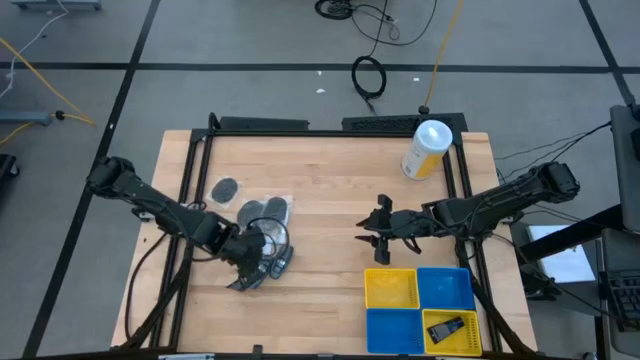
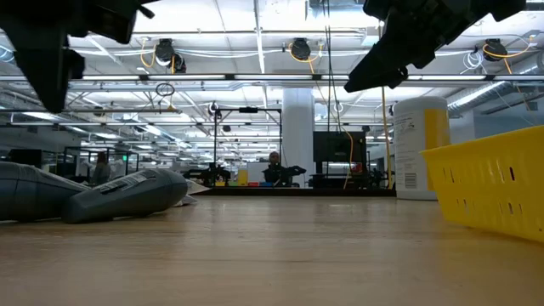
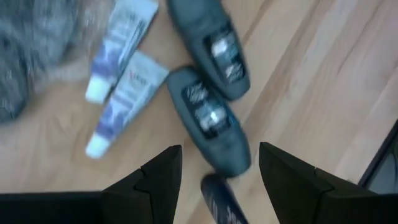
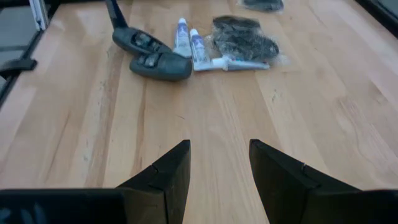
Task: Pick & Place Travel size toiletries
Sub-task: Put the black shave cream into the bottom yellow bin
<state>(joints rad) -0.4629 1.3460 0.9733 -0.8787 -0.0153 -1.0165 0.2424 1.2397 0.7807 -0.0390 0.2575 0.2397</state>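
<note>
The toiletries lie on the table's left half. In the left wrist view, two dark grey oblong bottles (image 3: pixel 208 118) (image 3: pixel 208 43) rest flat beside two white tubes (image 3: pixel 121 106), with grey round pieces in clear wrap (image 3: pixel 31 56) further off. My left gripper (image 3: pixel 217 168) (image 1: pixel 252 262) is open above them, its fingers on either side of the nearer bottle's end and of a third dark piece (image 3: pixel 221 199). My right gripper (image 4: pixel 217 165) (image 1: pixel 375 230) is open in the air right of the pile (image 4: pixel 186 50), near the bins. One dark item (image 1: pixel 445 327) lies in a yellow compartment.
A yellow-and-blue bin (image 1: pixel 418 290) with several compartments sits at the near right. The white-and-yellow canister (image 1: pixel 427 150) stands at the far right. A single round grey piece (image 1: pixel 226 187) lies far-left of the pile. Bare wood lies between pile and bins.
</note>
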